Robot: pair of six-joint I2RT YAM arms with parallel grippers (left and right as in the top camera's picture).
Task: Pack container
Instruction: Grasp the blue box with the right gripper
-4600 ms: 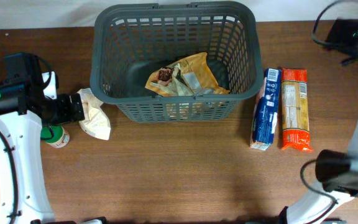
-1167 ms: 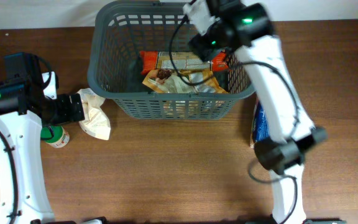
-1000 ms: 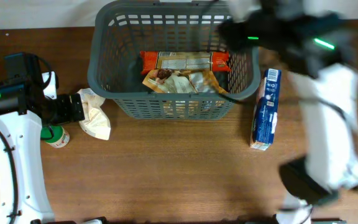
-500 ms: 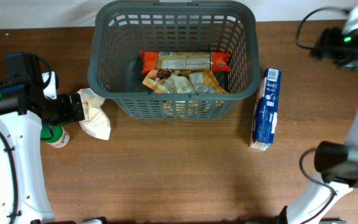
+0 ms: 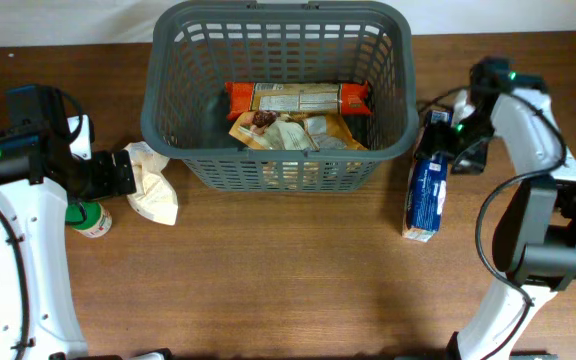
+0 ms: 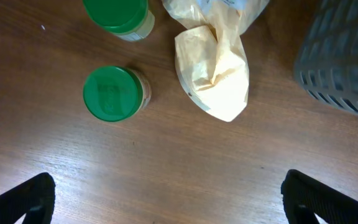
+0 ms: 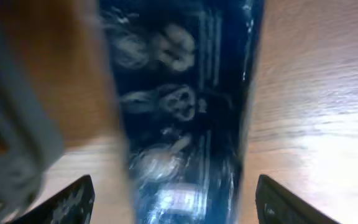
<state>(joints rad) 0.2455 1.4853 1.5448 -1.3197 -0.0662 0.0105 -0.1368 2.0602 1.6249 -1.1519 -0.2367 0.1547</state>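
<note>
The dark grey basket point(image 5: 168, 105) stands at the back middle and holds an orange packet point(image 5: 298, 96) and a yellow-brown bag point(image 5: 293, 132). A blue packet point(image 5: 427, 190) lies on the table right of the basket. My right gripper point(image 5: 446, 140) is open right above the packet's far end; in the right wrist view the blurred blue packet point(image 7: 185, 106) lies between the spread fingers point(image 7: 61, 202). My left gripper point(image 5: 128, 172) is open and empty at the left, over bare wood beside a cream crumpled bag point(image 5: 153, 185), which also shows in the left wrist view point(image 6: 216, 68).
Two green-lidded jars point(image 6: 112, 92) stand at the far left by the cream bag; one shows from overhead point(image 5: 90, 217). The basket's corner point(image 6: 347, 62) is right of the left gripper.
The right arm put the orange packet into the basket, swung out to the right, and has now come down over the blue packet's far end. The left arm has not moved.
</note>
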